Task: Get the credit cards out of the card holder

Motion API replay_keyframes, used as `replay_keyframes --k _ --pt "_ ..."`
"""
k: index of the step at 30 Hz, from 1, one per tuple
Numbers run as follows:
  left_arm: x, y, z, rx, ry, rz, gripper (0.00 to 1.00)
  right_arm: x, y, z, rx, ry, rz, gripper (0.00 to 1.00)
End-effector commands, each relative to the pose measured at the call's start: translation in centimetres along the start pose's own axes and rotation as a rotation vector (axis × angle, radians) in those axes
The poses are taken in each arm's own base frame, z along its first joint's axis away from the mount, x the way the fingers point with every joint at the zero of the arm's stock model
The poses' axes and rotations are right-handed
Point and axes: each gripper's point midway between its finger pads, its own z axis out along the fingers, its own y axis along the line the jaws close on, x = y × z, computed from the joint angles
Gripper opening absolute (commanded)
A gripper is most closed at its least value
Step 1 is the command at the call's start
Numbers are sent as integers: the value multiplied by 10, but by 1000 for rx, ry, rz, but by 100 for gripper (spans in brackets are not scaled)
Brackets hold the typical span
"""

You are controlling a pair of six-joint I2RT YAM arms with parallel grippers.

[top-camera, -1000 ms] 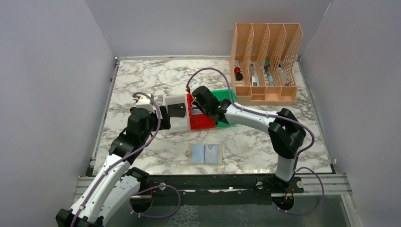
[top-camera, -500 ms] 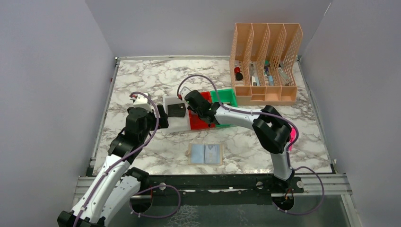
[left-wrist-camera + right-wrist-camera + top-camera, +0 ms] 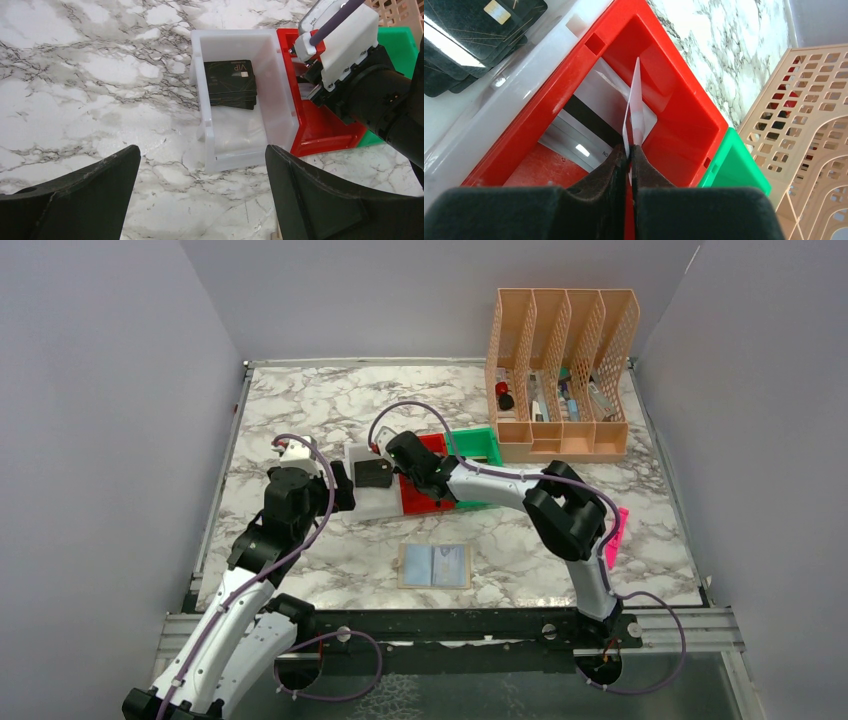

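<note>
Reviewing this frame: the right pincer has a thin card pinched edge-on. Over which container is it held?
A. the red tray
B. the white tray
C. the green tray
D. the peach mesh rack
A: the right wrist view shows the right pincer closed on a pale card standing edge-on over the red tray, with other grey cards lying flat in that tray.

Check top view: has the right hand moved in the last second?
Yes. The right hand slid left across the red tray, from the green tray side toward the white tray.
</note>
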Motion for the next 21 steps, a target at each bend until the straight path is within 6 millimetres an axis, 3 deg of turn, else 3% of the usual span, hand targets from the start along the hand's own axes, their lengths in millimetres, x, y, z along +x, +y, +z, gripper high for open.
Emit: replay_keyframes --k 1,5,13,21 --pt "-8 -4 -3 25 -24 -10 99 3 6 2 -35 14 -12 13" --pt "-8 -4 -3 24 -24 -10 99 3 6 1 -37 14 -6 26" --pt "-5 -4 -1 23 -11 -10 99 1 3 -3 -27 -14 11 30" --pt "-4 -3 1 18 -4 -10 99 -6 8 -10 -82 -55 28 44"
